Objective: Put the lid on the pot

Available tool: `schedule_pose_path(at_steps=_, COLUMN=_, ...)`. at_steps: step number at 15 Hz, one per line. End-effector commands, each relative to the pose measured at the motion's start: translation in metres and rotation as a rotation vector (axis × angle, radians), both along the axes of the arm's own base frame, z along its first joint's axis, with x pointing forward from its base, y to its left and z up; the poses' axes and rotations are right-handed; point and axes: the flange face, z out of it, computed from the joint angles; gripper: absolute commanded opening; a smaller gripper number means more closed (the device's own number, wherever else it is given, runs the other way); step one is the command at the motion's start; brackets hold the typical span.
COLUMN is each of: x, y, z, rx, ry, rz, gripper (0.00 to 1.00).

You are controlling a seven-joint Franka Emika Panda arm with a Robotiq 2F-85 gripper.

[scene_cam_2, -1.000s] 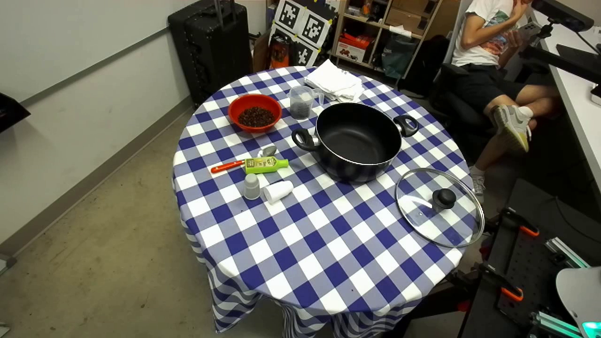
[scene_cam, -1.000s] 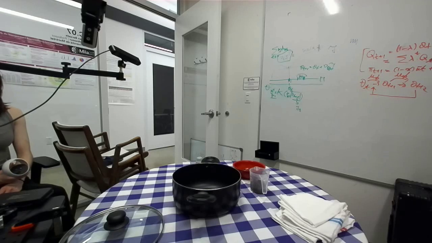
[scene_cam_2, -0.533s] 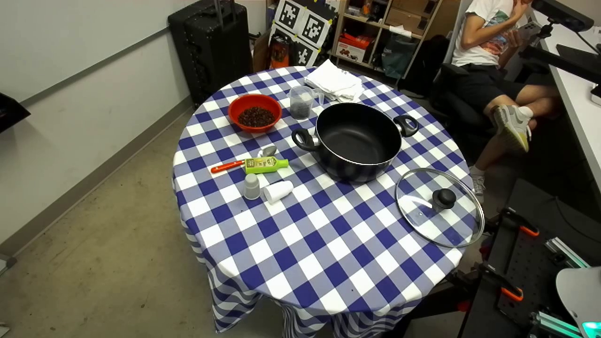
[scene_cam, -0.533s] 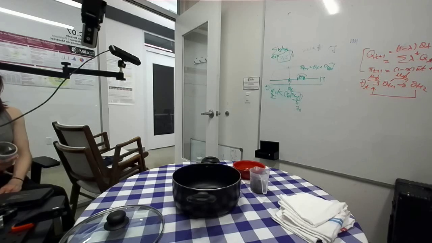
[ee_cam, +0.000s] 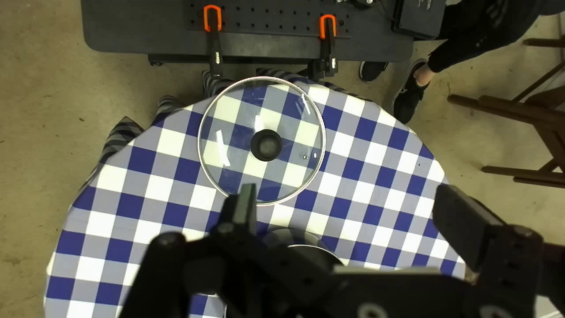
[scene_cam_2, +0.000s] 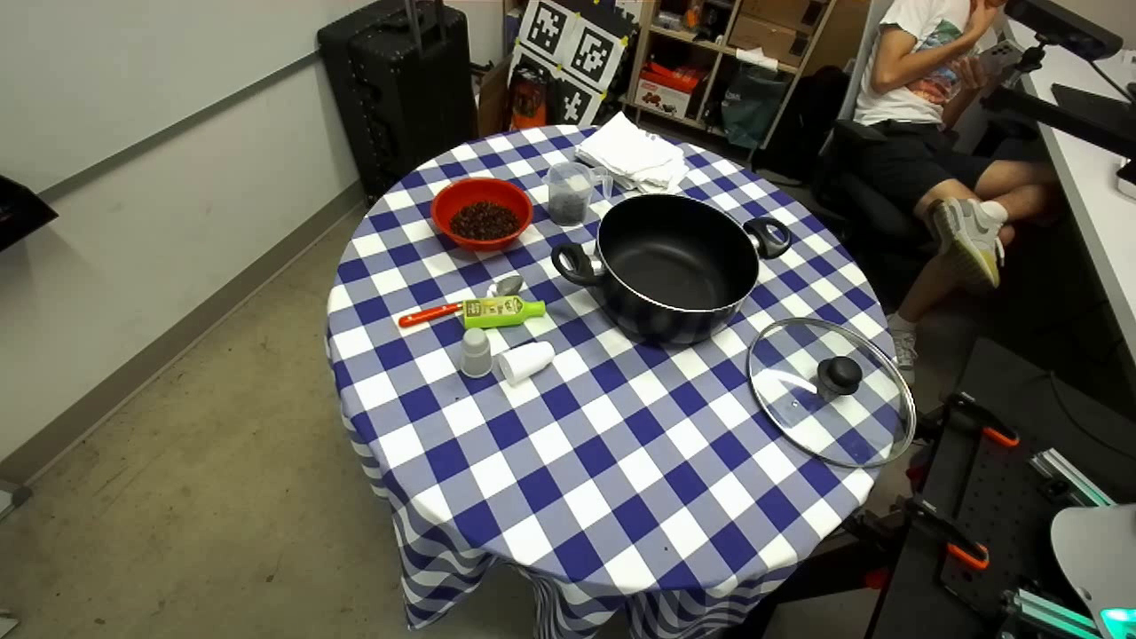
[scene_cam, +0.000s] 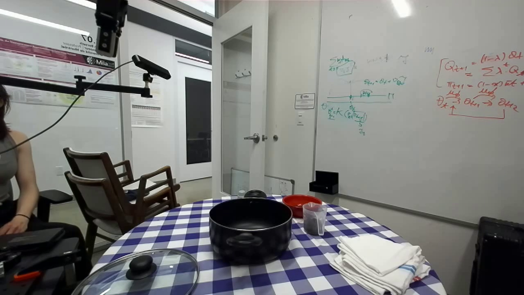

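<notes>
The lid is clear glass with a metal rim and black knob. It lies flat, knob up, near the table edge, in both exterior views (scene_cam: 140, 265) (scene_cam_2: 839, 375) and in the wrist view (ee_cam: 266, 145). The wide black pot stands uncovered beside the lid, in both exterior views (scene_cam: 250, 243) (scene_cam_2: 679, 257); inside it looks empty. In the wrist view my gripper hides most of the pot (ee_cam: 319, 253). My gripper (ee_cam: 345, 194) is wide open and empty. It hangs high above the table, at the top left of an exterior view (scene_cam: 107, 45).
A red bowl (scene_cam_2: 482, 216) of dark bits, a measuring cup (scene_cam_2: 570, 193) and folded white towels (scene_cam_2: 632, 153) stand around the pot. A green bottle (scene_cam_2: 502, 311), a red-handled utensil (scene_cam_2: 430, 315) and two shakers (scene_cam_2: 476, 353) lie or stand nearby. Orange clamps (ee_cam: 212, 18) edge the robot's bench.
My gripper has shifted slightly to the left in an exterior view. The seated person's hand-held controller has gone out of view. The lid and the pot have not moved.
</notes>
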Motion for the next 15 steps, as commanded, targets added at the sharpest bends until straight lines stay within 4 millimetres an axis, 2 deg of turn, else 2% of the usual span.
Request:
schedule_pose_path(at_steps=1, x=0.008, y=-0.009, z=-0.01, rx=-0.015, ry=0.032, rz=-0.066, gripper=1.0)
schedule_pose_path(at_steps=3, x=0.02, y=-0.007, z=-0.03, rx=-0.016, ry=0.04, rz=-0.123, gripper=1.0)
schedule_pose_path(at_steps=8, x=0.065, y=0.009, z=-0.104, rx=-0.154, ry=-0.009, rz=-0.388, gripper=1.0)
schedule_pose_path(at_steps=10, x=0.075, y=0.018, z=-0.134, rx=-0.184, ry=0.029, rz=-0.471, gripper=1.0)
schedule_pose_path(at_steps=15, x=0.075, y=0.034, z=-0.188, rx=-0.237, ry=0.103, rz=-0.663, gripper=1.0)
